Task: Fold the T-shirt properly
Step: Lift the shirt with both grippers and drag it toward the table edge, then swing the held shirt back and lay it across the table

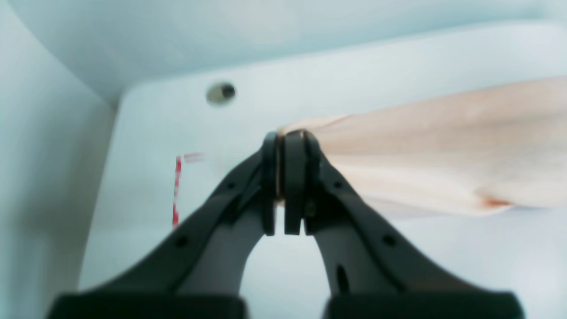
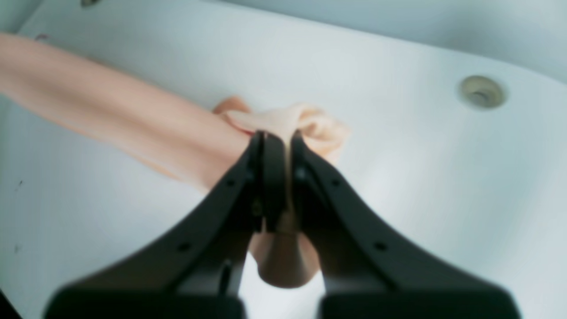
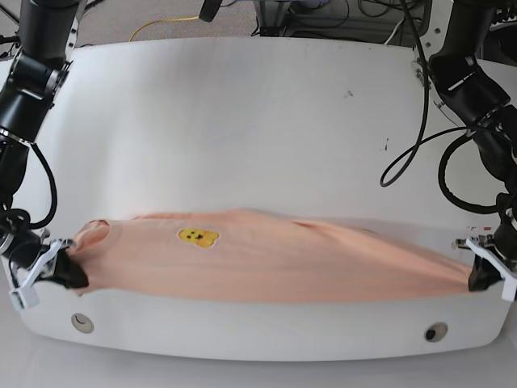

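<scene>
The peach-pink T-shirt [image 3: 275,263] is stretched sideways, high over the front of the white table [image 3: 258,121]. Its yellow face patch [image 3: 198,237] faces up, left of centre. At the right end of the base view, my left gripper [image 3: 477,279] is shut on one bunched end of the cloth. The left wrist view shows the gripper [image 1: 288,137] pinching the shirt [image 1: 443,141] between closed fingers. At the left end, my right gripper [image 3: 71,271] is shut on the other bunched end. In the right wrist view, the gripper [image 2: 277,137] grips the fabric [image 2: 133,119], and a fold hangs below the jaws.
Two round holes [image 3: 81,323] [image 3: 436,332] sit in the table near its front edge. A red tape mark [image 1: 177,190] lies on the surface beside my left gripper. Cables and equipment [image 3: 339,12] stand beyond the table's far edge.
</scene>
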You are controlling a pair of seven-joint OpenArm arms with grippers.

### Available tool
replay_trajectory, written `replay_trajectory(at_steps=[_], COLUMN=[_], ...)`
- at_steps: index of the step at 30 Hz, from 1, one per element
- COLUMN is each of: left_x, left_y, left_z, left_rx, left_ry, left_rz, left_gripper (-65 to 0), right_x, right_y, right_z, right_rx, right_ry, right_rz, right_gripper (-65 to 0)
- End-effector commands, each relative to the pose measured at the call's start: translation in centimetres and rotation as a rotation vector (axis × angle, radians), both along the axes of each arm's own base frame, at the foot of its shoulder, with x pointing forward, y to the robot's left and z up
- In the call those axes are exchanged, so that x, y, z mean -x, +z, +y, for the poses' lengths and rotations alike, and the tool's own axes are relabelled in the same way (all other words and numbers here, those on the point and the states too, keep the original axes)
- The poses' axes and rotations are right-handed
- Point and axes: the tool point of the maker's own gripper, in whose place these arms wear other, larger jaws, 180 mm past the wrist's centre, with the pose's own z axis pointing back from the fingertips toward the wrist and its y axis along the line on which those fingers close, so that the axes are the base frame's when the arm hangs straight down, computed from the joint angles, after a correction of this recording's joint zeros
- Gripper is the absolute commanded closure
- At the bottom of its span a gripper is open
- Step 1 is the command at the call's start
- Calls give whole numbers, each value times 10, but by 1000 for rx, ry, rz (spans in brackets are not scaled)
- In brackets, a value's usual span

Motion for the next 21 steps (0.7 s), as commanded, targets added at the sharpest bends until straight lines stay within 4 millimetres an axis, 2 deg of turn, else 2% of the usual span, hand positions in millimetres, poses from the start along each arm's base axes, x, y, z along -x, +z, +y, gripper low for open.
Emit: replay_trajectory(at_steps=[1,6,10,14,16,18,21], left_x=[12,40,75,114,125,147,168], left_y=[7,-34,-71,-109,-118,-135,-152], left_z=[4,6,18,32,34,38,43], left_rx=[6,57,89,106,104,101,107], left_ry=[1,-5,30,80,89,104,127], left_rz=[-46,45,138,253,285,352,417], left_gripper=[0,0,0,0,0,0,0], right_x=[13,46,78,106,114,129,144], right_y=[1,-44,-76,-99,-107,-120,-135], right_z=[-5,16,29,35,37,37,40], right_rx=[5,-27,-59,-73,-80,-85,-93], right_ry=[-13,4,-1,-13,-16,-18,-23], right_rz=[-29,51,115,174,198,245,293], right_gripper=[0,0,0,0,0,0,0])
